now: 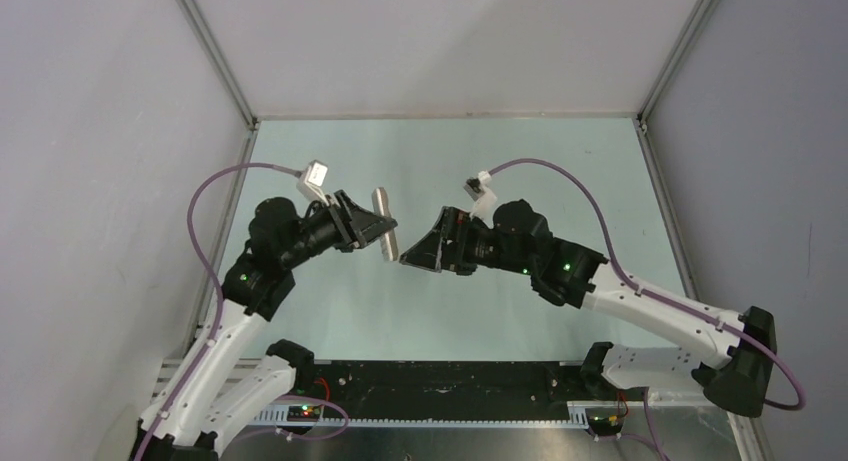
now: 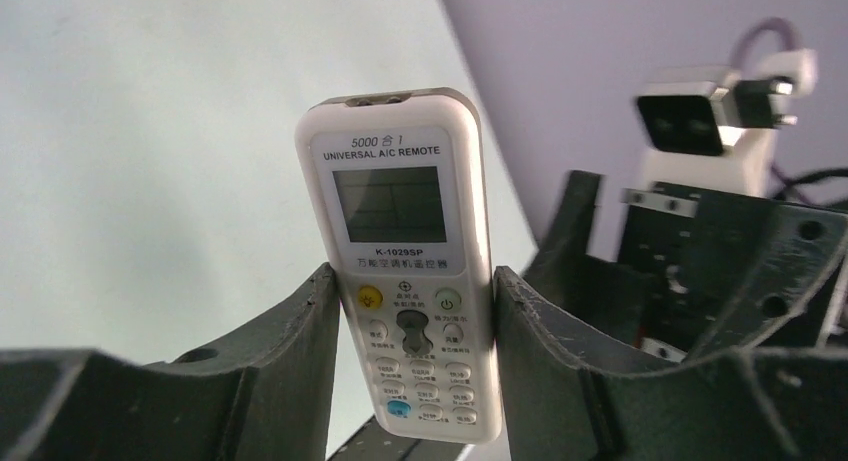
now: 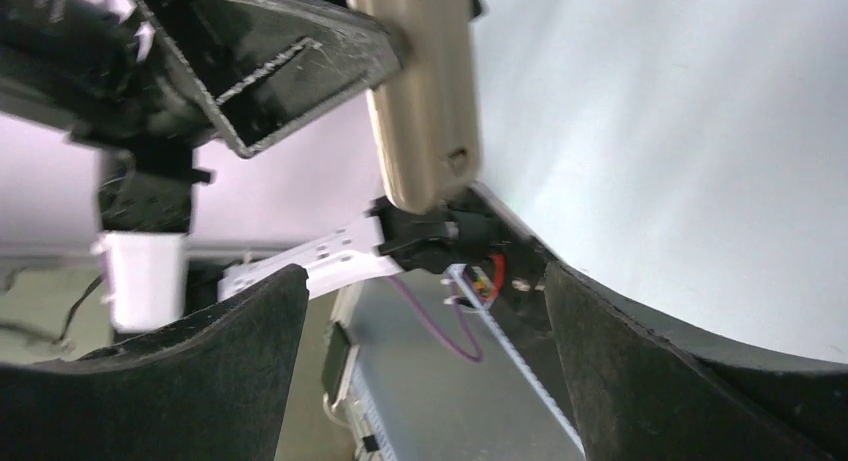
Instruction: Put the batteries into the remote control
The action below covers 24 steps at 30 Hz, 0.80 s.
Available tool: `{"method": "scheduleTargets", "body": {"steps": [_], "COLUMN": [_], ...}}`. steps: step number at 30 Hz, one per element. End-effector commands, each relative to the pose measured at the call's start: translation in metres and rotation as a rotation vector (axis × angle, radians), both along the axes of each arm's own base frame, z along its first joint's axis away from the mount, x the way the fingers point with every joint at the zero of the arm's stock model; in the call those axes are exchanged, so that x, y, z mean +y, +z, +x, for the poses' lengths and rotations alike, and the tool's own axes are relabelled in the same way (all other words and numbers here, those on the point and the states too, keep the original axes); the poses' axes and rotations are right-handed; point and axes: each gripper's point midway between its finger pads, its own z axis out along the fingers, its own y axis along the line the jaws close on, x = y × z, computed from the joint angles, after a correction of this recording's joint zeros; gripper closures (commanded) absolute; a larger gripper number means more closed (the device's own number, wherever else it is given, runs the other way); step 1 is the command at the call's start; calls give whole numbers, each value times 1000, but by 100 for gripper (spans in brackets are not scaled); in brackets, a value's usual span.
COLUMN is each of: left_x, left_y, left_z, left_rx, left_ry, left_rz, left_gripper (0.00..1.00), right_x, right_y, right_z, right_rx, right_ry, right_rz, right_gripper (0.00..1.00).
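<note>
**Remote** (image 2: 405, 241): white handset, held in mid-air above the desk (image 1: 520, 151), between the two arms. The face, with screen and buttons, is turned toward the arm that holds it. The plain beige back is turned toward the other arm, probably so the battery bay faces the arm free to load it. The screen end juts free.

**Left tool** (image 1: 378, 227): clamped on the remote's long edges across the button zone, one finger per side. It serves as a holder.

**Right tool** (image 3: 425, 281): fingers spread wide with nothing between them, just beside the remote's back and free end.

**Batteries**: none in view in any picture.

**Cover**: cannot tell whether it is on or off, as the left tool hides much of the back.

**Status**: loading shows no sign of having begun.
</note>
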Motion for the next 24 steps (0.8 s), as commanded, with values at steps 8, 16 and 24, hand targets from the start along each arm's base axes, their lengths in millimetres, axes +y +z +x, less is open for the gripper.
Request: {"method": "scheduleTargets", "body": {"steps": [8, 16, 24], "left_x": [44, 61, 71], "left_y": [-156, -228, -263], "left_z": [38, 40, 41], "left_rx": [297, 471, 564], "left_ry": [271, 313, 340], "left_rz": [350, 536, 644], "left_gripper": [98, 99, 93], "right_x": [-72, -76, -76], "right_y": [-88, -100, -105], "right_z": [25, 24, 21], "right_rx": [169, 193, 202], "right_ry": [-290, -293, -275], "right_rz": [-198, -223, -240], "right_gripper": [8, 9, 9]}}
